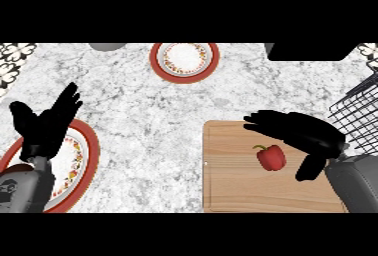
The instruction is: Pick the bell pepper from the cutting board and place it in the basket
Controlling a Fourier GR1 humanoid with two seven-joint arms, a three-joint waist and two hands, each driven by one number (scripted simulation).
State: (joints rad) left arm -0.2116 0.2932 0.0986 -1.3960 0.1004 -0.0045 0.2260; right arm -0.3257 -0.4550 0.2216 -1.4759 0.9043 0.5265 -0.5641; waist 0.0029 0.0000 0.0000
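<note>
A red bell pepper (271,158) with a green stem lies on the wooden cutting board (236,190) at the lower right. My right hand (306,132) hovers over the board's upper right part, fingers stretched left above the pepper and thumb hanging down to its right; it is open and not holding the pepper. The black wire basket (359,115) stands at the right edge, only partly in view. My left hand (46,124) rests open at the left, fingers up, above a plate.
A red-rimmed patterned plate (81,165) lies under my left forearm. Another red-rimmed plate (184,59) sits at the top centre. A grey object (108,46) shows at the top edge, and a black block (310,51) at the top right.
</note>
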